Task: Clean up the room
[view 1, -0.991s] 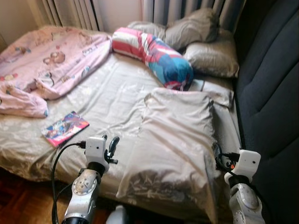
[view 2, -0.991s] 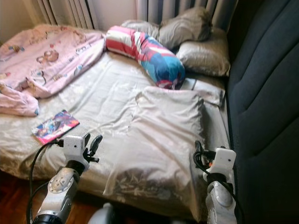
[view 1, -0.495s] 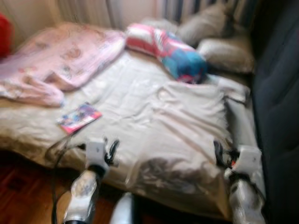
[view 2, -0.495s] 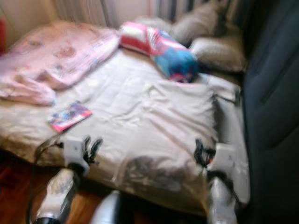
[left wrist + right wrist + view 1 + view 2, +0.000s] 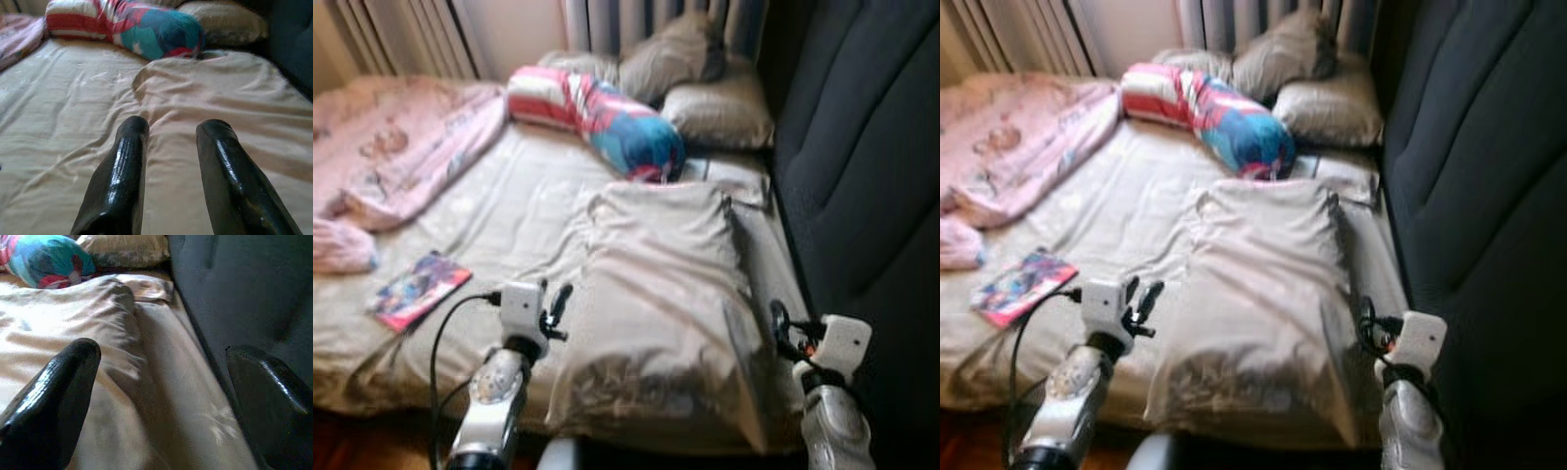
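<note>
Bed, beige wrinkled sheet (image 5: 509, 211). Large beige pillow (image 5: 661, 284): near edge, toward the dark headboard side. Red, white and blue bolster (image 5: 597, 117): far edge. Pink printed blanket (image 5: 391, 147): far left corner. Colourful thin book (image 5: 409, 291): near left edge.

Left gripper (image 5: 168, 129): fingers narrowly parted, empty, at the pillow's left flank. Right gripper (image 5: 161, 352): spread wide, empty, by its right flank.

Risk, judged: soft pillow may sag or slip from a shallow two-sided pinch.

Bed (image 5: 1126, 211): beige sheet.
Pillow (image 5: 1263, 284): lies between both arms.
Magazine (image 5: 1011, 286): near left gripper (image 5: 1141, 299).
Pink blanket (image 5: 1009, 147): far left.
</note>
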You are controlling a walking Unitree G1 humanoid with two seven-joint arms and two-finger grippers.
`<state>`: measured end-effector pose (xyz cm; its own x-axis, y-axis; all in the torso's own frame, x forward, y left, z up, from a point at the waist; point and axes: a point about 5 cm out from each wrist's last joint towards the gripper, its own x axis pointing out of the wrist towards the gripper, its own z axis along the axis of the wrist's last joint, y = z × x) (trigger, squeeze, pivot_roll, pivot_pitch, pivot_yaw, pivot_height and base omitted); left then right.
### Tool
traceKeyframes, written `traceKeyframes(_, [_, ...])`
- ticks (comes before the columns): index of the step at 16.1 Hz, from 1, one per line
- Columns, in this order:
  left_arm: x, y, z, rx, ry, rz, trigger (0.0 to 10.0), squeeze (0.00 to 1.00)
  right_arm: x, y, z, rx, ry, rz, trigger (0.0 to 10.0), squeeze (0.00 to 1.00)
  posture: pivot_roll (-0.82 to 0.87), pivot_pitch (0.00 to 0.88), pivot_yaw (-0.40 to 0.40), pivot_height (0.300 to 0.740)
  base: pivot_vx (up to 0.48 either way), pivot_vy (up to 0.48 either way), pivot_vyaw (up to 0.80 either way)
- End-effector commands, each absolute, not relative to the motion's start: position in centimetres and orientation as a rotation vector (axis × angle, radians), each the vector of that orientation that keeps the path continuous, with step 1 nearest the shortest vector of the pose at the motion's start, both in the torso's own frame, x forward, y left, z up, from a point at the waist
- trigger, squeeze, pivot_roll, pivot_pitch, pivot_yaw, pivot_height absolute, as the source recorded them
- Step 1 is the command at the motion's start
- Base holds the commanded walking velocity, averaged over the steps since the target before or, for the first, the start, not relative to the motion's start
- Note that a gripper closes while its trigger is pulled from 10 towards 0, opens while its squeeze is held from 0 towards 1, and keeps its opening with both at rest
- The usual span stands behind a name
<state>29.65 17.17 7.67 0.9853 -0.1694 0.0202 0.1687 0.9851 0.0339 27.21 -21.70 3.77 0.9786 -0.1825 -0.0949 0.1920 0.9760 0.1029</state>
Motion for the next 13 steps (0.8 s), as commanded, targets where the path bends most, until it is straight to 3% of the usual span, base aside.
traceKeyframes(1, [29.6,17.7,7.7,0.030,-0.014,-0.155,10.0,0.00,27.5,-20.9,3.9,0.121,0.080,-0.164,10.0,0.00,0.05,0.103,-0.012,0.658,0.296,0.000,0.00])
traceKeyframes(7, [29.8,17.4,7.9,0.029,-0.019,-0.161,10.0,0.00,27.7,-20.6,4.0,0.101,0.080,-0.124,10.0,0.00,0.04,0.110,-0.010,0.658,0.295,0.000,0.00])
traceKeyframes(9, [30.3,17.0,8.0,0.009,-0.012,-0.170,10.0,0.00,28.4,-20.2,4.1,0.087,0.105,-0.078,10.0,0.00,0.04,0.124,-0.008,0.658,0.000,0.000,0.00])
traceKeyframes(13, [34.0,16.2,9.0,-0.144,0.080,-0.182,10.0,0.00,32.0,-20.0,5.9,0.066,0.150,-0.024,10.0,0.00,0.03,0.207,-0.006,0.658,0.000,0.000,0.00])
